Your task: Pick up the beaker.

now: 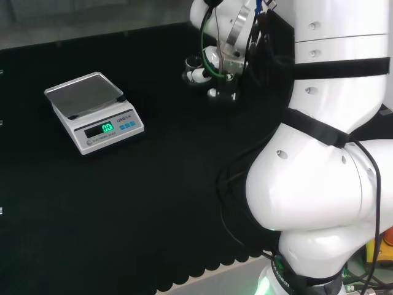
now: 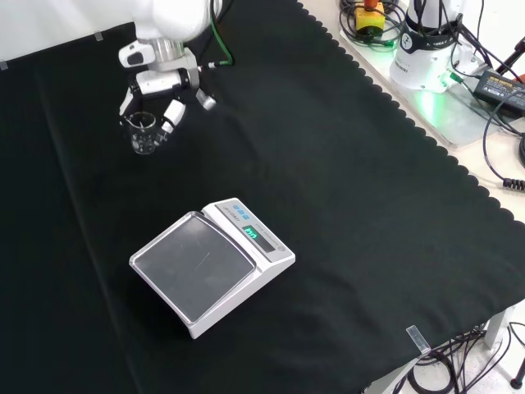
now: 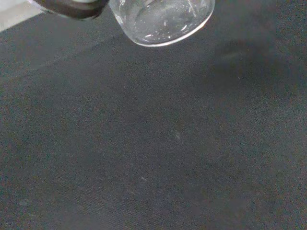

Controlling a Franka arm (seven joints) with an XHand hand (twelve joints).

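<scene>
1. One clear glass beaker (image 2: 144,131) is held in the robot hand above the black cloth (image 2: 328,164) at the upper left of the front view, well apart from the scale. In the wrist view its rounded base (image 3: 163,21) shows close up, with cloth weave under it.
2. Robot hand (image 2: 160,86) sits directly above and around the beaker in the front view; white fingertips (image 2: 173,113) come down on either side of the rim. They touch the glass. Fingers look bent downward and closed on it. In the head view the robot hand (image 1: 212,64) is at top centre, left of the big white arm links (image 1: 325,153), fingers pointing down at the cloth.
3. Digital scale (image 2: 213,263), white body, grey square pan, lit green display, sits near the middle of the cloth in the front view, nearer the camera than the beaker. In the head view the scale (image 1: 93,110) is at the left.
4. Counter surface: black cloth, matte, covers nearly everything; scalloped edge (image 2: 410,131) runs diagonally at the right of the front view. Small strip of tape (image 2: 417,336) near the lower cloth edge.
5. Beyond the cloth edge, top right of the front view: arm base (image 2: 422,49) with a green glow, a yellow box with a red button (image 2: 367,18), black cables (image 2: 500,123) trailing off the counter.
</scene>
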